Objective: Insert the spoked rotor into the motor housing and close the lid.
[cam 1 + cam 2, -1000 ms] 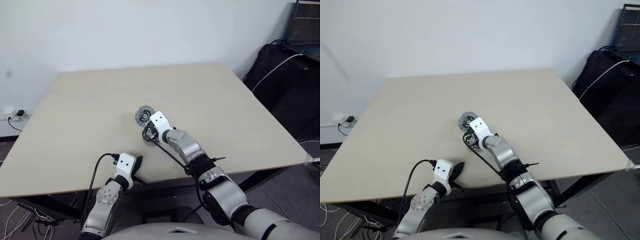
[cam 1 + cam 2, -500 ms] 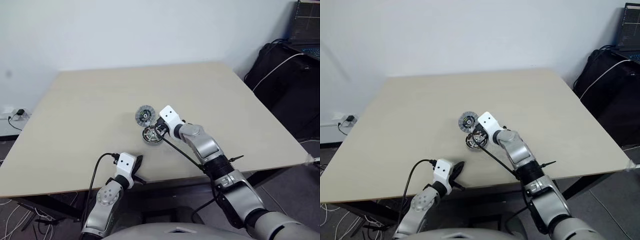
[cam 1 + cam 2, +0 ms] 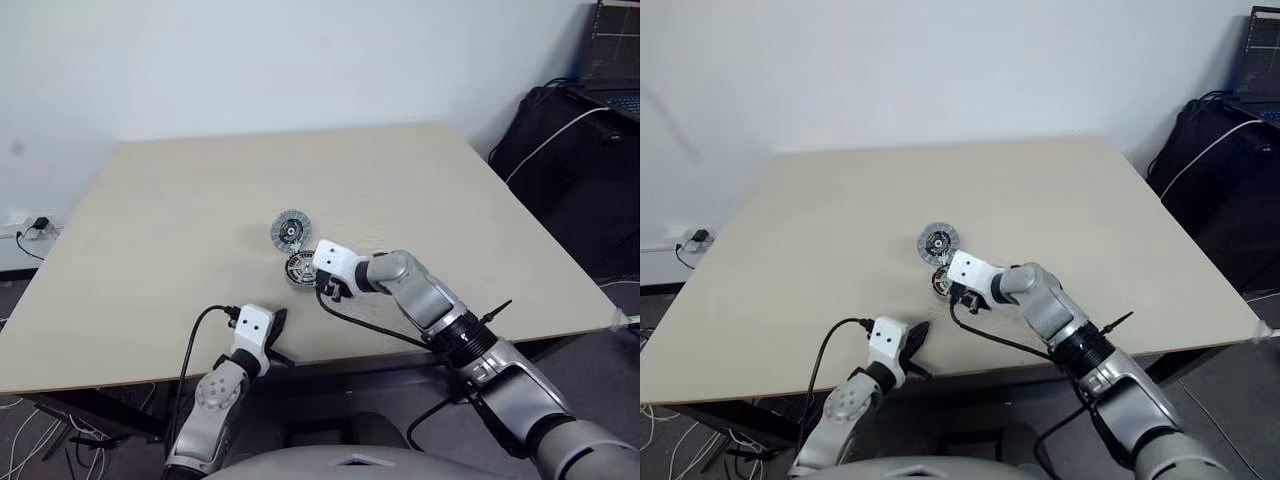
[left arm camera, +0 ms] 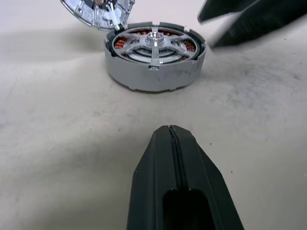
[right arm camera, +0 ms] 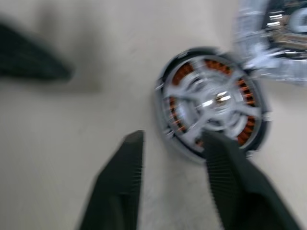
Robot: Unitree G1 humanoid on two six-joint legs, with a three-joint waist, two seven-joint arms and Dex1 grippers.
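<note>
1. With the spoked rotor (image 4: 154, 42) already seated over the copper windings, sits flush inside the motor housing (image 4: 153, 72) near the middle of the table (image 3: 180, 200), apparently ready for covering.
2. Lies just behind the housing, touching or nearly so: the lid (image 3: 290, 230), not yet fitted, presumably kept close for the final step.
3. Hovers beside the housing with fingers parted and empty: the right gripper (image 5: 175, 187), by the look of it after letting go.
4. Rests near the table's front edge, fingers pressed together on nothing: the left gripper (image 4: 171, 143), evidently kept clear.
</note>
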